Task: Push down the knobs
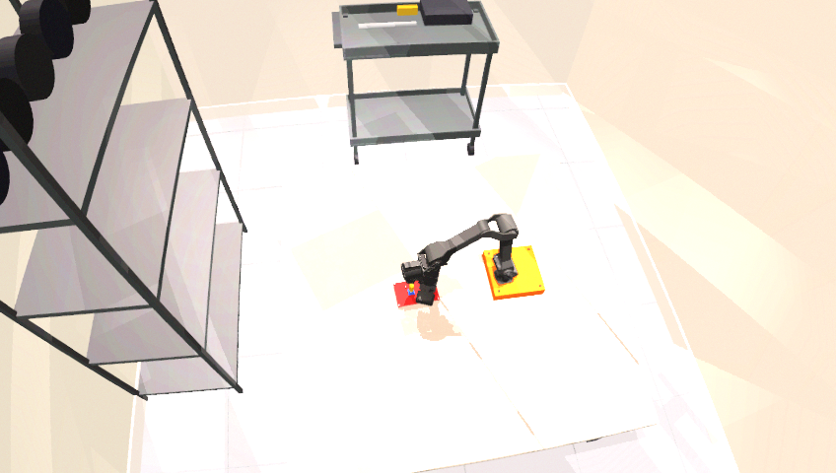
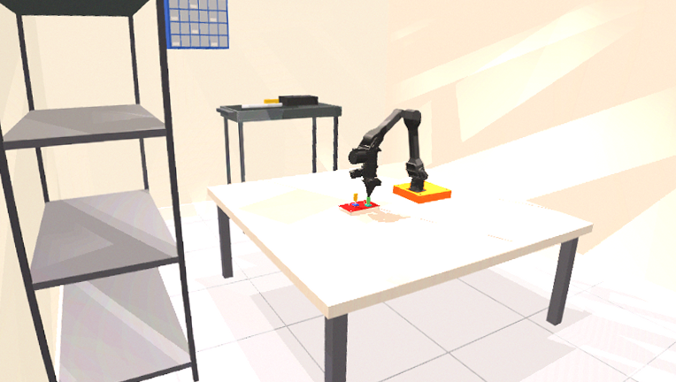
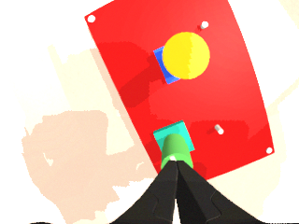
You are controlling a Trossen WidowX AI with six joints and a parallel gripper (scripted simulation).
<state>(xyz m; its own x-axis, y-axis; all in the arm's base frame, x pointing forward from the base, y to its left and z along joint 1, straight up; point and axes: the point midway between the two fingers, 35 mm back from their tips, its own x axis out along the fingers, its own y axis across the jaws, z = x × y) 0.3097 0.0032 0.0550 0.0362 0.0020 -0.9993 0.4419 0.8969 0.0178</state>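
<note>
The red circuit board (image 1: 401, 299) (image 2: 350, 206) (image 3: 224, 79) stands on the table. The yellow knob (image 1: 411, 286) (image 2: 355, 196) (image 3: 186, 55) stands high over the blue potentiometer (image 2: 355, 204) (image 3: 162, 66), with a gap showing between them in the exterior view. The green knob (image 2: 368, 201) (image 3: 176, 147) is upright at the teal potentiometer (image 2: 367, 205) (image 3: 164, 134); whether it sits against it cannot be told. My gripper (image 2: 368, 194) (image 3: 175, 167) is shut with nothing between the fingers. Its tips are over the top of the green knob, touching or very near it.
The arm's yellow-orange base (image 1: 530, 281) (image 2: 421, 196) stands right of the board on the table (image 2: 303, 265). Two small pale posts (image 3: 205, 24) (image 3: 219, 129) rise from the board. A shelf rack (image 1: 199, 350) (image 2: 170, 162) stands left of the table and a cart (image 1: 419, 49) (image 2: 289, 112) beyond it.
</note>
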